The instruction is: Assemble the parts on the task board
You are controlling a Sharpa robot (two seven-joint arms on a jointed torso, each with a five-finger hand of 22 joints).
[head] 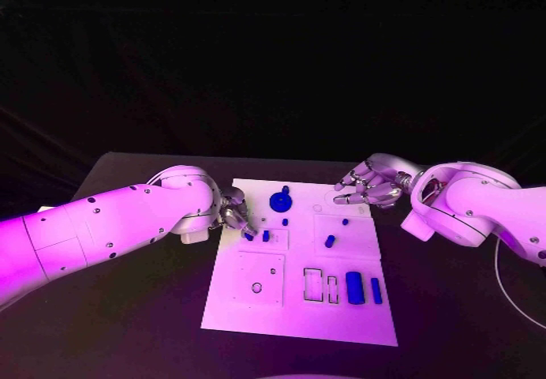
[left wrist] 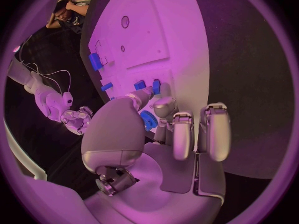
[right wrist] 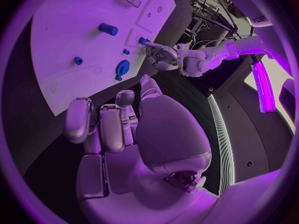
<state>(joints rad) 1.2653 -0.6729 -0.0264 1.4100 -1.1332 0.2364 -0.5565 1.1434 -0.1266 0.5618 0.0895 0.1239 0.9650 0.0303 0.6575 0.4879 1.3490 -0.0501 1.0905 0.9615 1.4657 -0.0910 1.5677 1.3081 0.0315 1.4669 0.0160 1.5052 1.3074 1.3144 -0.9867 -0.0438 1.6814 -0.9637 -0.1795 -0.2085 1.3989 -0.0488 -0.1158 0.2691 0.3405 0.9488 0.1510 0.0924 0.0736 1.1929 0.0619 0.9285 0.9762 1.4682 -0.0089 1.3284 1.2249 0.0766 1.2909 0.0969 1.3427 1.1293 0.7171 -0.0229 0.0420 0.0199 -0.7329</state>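
Two arms frame my view, and under them lies the black surface [head: 136,316] with the white board [head: 342,316] in its middle. My left robot hand [head: 236,217] sits at the board's left edge, fingers bunched down at two small blue pegs [head: 257,235]; from the left wrist camera a fingertip seems to touch one, but I cannot tell whether it is pinched or merely nudged. My right robot hand [head: 368,189] hangs above the board's far right corner, fingers curled loosely, grasping nothing that I can see.

Parts, from big to small: the blue gear [head: 278,202] near the far edge, the long block [head: 354,287] and thin bar [head: 375,290] near the right edge, a short cylinder [head: 329,241] mid-board.

For this step I judge a firm pinch on the peg matters most, then a straight lift so it does not knock its neighbour or the gear close by.

Open room is best over the near half of the board and on the surface to the left; the right hand is well apart.
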